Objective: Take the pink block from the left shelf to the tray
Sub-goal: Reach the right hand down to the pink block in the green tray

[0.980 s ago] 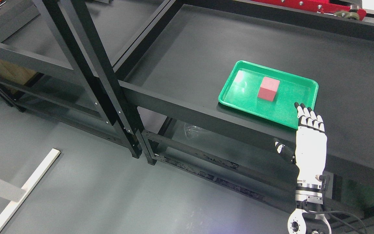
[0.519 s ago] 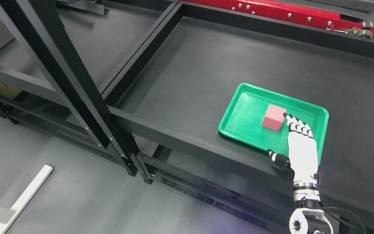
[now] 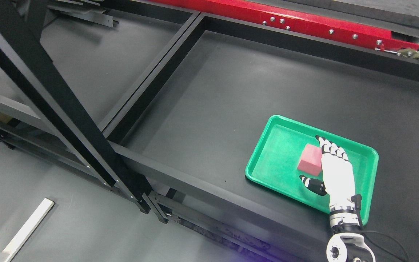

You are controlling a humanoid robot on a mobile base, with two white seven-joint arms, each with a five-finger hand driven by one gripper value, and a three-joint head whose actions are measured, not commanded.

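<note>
Green tray (image 3: 267,171) on the dark shelf surface (image 3: 213,109), near its front edge, right of centre. Inside it: one pink block (image 3: 309,162), roughly cube-shaped, matte, resting flat on the tray floor toward the middle. Right hand (image 3: 335,173) over the tray's near right part, arm entering from the lower right; fingers (image 3: 329,147) extended and together, lying along the block's right side, thumb (image 3: 313,183) spread out to the left below the block. Nothing gripped; contact between fingers and block not determinable. Block's right face and the tray's near right rim hidden behind hand and wrist. Black frame posts (image 3: 49,98) crossing the left of the scene. Red beam (image 3: 304,23) along the far edge, cut off at right.
</note>
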